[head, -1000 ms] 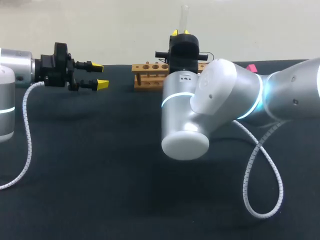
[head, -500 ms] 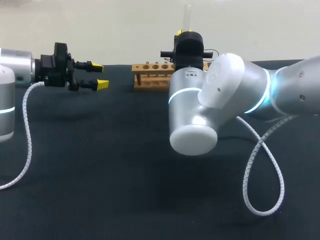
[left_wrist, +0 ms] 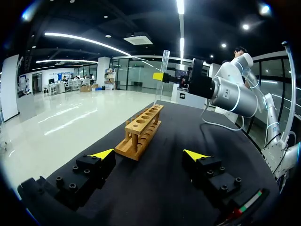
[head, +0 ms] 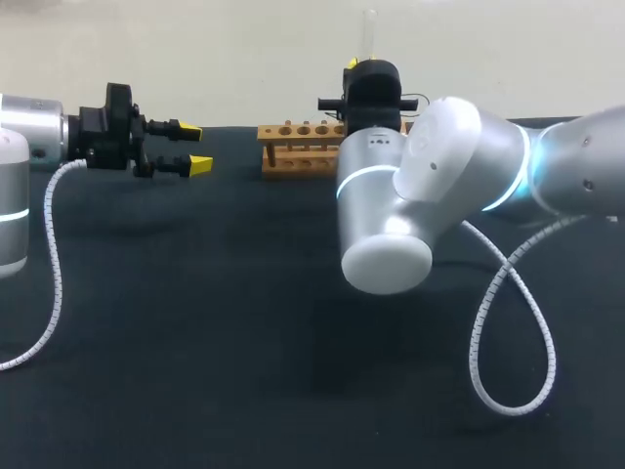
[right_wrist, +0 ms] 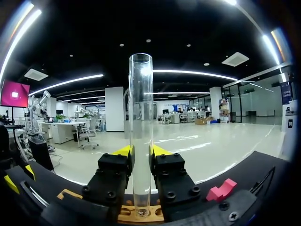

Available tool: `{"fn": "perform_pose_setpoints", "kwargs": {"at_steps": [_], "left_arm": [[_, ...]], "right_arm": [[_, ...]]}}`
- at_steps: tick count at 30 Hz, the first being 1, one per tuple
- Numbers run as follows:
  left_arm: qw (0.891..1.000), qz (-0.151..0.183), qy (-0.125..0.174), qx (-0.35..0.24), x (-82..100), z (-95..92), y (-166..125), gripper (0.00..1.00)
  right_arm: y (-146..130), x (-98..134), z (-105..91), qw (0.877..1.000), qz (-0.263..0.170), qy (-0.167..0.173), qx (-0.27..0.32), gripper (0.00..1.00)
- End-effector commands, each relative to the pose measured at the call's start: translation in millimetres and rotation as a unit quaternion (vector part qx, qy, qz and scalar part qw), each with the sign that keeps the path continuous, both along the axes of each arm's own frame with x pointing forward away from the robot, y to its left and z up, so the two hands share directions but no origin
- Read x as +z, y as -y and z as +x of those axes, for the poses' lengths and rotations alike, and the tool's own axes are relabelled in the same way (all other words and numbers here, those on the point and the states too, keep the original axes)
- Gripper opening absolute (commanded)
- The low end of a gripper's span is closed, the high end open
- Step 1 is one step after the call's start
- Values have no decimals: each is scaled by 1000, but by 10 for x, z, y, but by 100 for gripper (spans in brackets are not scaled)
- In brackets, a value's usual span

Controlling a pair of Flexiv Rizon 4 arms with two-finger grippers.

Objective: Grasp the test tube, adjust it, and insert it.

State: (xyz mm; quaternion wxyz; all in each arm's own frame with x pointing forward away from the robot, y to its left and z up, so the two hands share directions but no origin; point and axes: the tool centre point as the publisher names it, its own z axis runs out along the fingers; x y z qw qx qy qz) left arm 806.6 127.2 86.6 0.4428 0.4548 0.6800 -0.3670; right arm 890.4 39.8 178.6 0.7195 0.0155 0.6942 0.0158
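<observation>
I'm gripping test tube (right_wrist: 140,122) upright in right end effector (right_wrist: 141,151), fingers pressing both sides, upper middle of head frame, above right part of wooden rack (head: 293,147). I'm centring tube base over hole; judging slow, vertical descent is best. Left end effector (head: 193,147) hanging wide open, empty, upper left, above worktop (head: 195,322).
</observation>
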Motion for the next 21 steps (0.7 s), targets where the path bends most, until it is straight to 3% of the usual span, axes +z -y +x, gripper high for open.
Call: {"fn": "perform_pose_setpoints", "kwargs": {"at_steps": [1,21], "left_arm": [[1000,-1,2,0,-11,-3,-7,100],[1000,-1,2,0,-11,-3,-7,100]], "right_arm": [[26,-24,47,1000,1,-2,4,0],[31,-215,120,1000,8,-19,1,0]]}}
